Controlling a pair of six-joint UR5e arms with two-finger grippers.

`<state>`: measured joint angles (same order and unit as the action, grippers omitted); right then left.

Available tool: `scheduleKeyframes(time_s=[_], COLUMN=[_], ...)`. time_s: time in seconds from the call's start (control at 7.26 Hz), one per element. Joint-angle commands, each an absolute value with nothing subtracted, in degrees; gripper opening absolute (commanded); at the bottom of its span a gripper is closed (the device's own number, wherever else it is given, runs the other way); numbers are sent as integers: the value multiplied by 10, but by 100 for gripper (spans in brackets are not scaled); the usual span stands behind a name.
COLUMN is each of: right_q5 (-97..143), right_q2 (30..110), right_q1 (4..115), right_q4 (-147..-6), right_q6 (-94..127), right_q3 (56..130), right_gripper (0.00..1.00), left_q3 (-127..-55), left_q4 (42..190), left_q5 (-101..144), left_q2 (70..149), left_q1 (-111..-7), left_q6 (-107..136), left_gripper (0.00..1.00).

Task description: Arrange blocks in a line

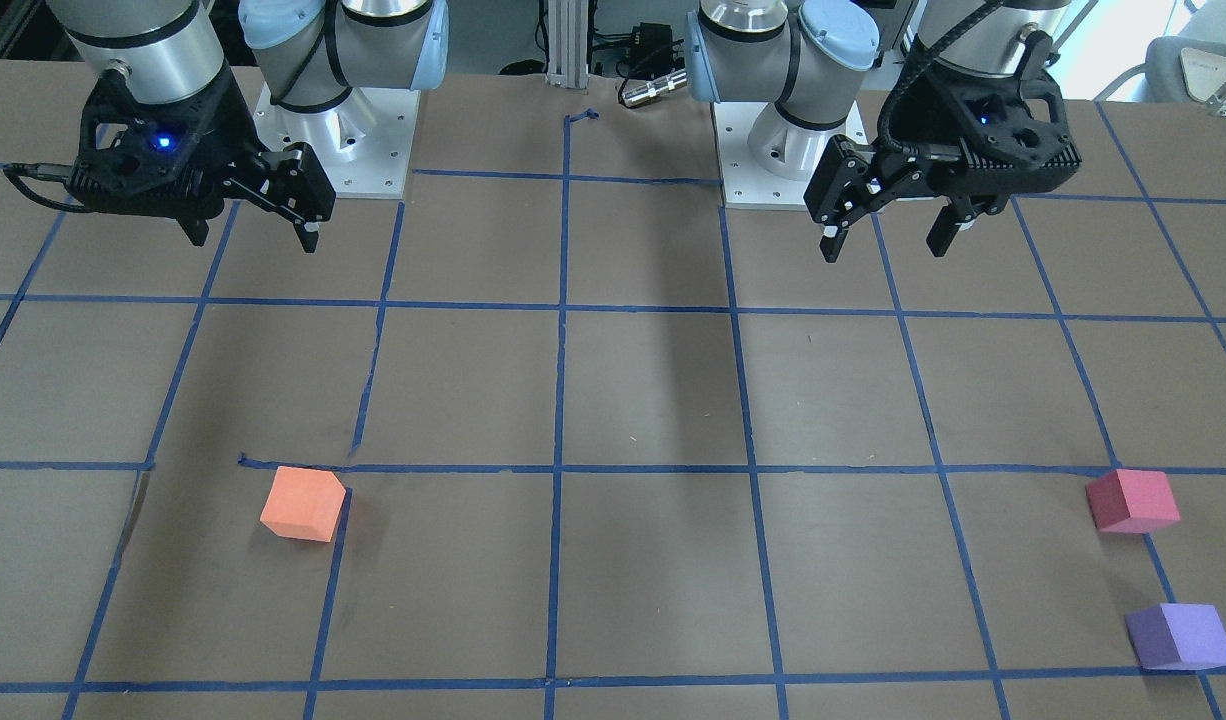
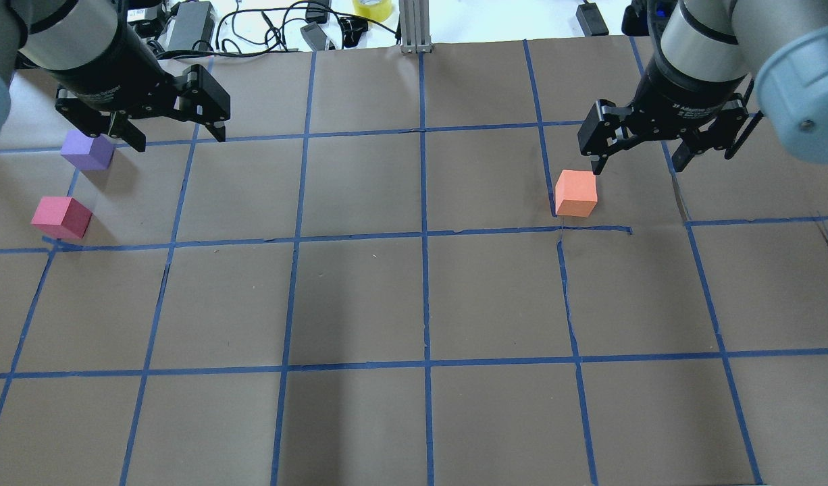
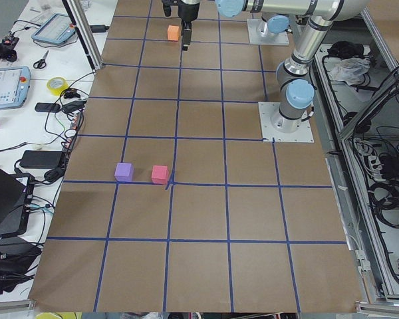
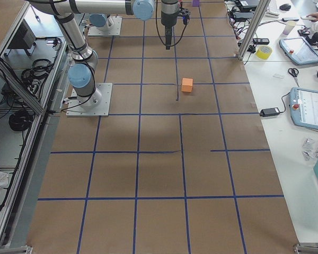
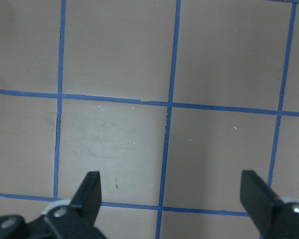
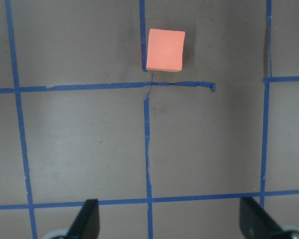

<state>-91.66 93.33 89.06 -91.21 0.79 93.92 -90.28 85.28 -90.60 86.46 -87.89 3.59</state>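
Observation:
The orange block lies on the brown table right of centre; it also shows in the front view and the right wrist view. The red-pink block and the purple block lie close together, apart, at the table's left end, and also show in the front view as red-pink and purple. My left gripper is open and empty, raised above the table. My right gripper is open and empty, raised on the robot's side of the orange block. The left wrist view shows no block.
Blue tape lines mark a grid on the brown paper. The arm bases stand at the robot's edge. An aluminium post, cables and a tape roll lie beyond the far edge. A side bench holds tablets.

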Motion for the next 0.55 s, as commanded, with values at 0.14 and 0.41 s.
scheduleKeyframes(time_s=[0.14,0.41], right_q5=[-920,-925], right_q2=[934,934], right_q1=[890,890], right_q4=[-916,-916], right_q6=[8,8], right_q3=[939,939], right_gripper=[100,100], left_q3=[-903,-904], left_q4=[882,879], left_q5=[-918,-913], left_q2=[860,871], left_q1=[-880,-879], left_q6=[48,41], left_gripper=[100,100])
